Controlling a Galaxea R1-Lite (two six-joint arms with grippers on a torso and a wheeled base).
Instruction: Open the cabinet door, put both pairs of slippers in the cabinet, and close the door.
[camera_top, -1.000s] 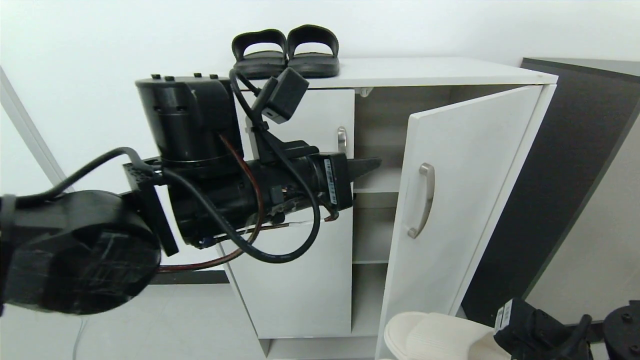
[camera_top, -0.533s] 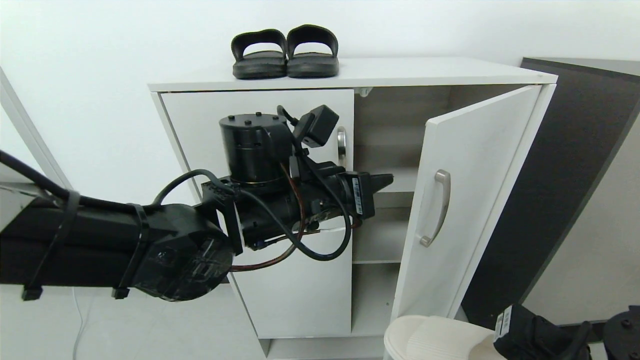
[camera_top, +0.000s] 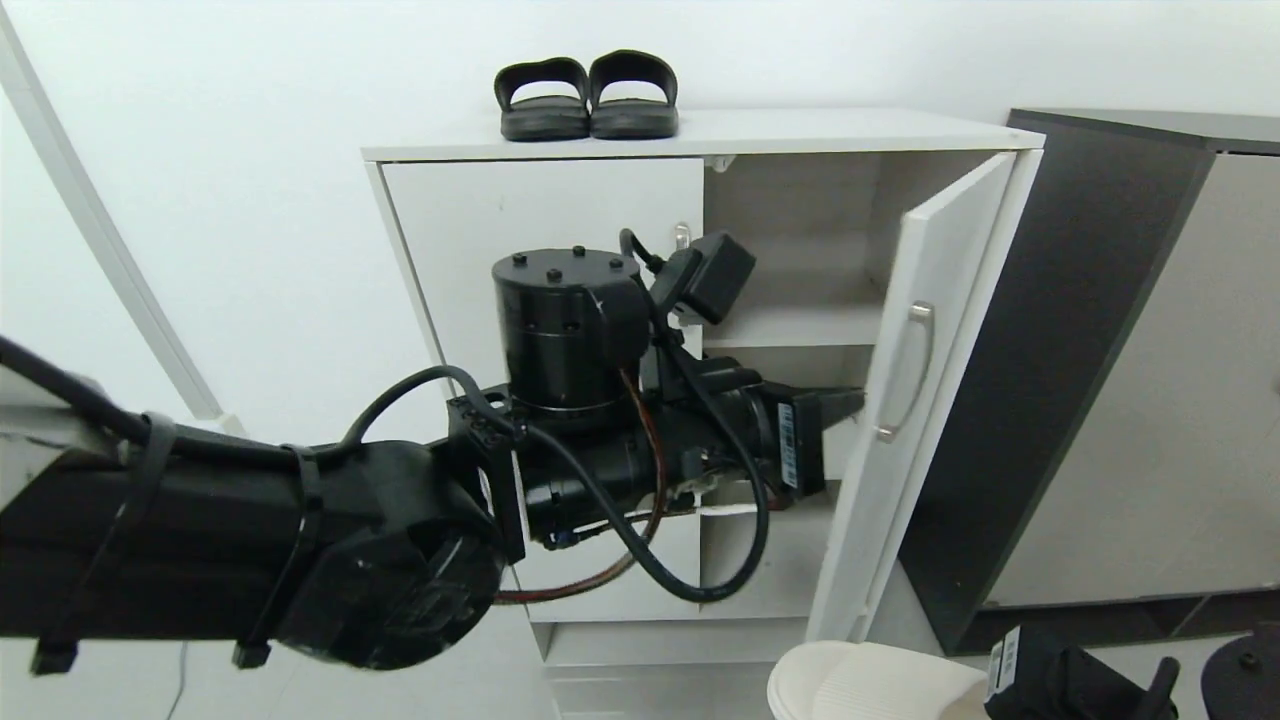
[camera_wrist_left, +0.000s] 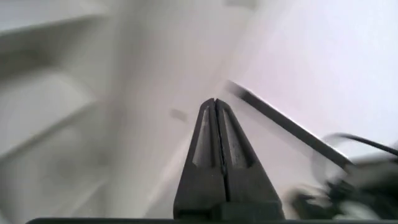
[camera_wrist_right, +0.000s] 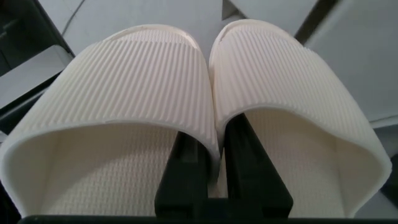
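Two cream slippers (camera_wrist_right: 143, 87) straddle the right claw (camera_wrist_right: 214, 140), clamped on their inner edges.

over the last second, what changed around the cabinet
The right door swung wider open, and the shut left gripper moved across the opening toward the door's inner face. The head camera shifted too. The black slippers stayed on top of the cabinet, and the right gripper stayed shut on the white slippers.
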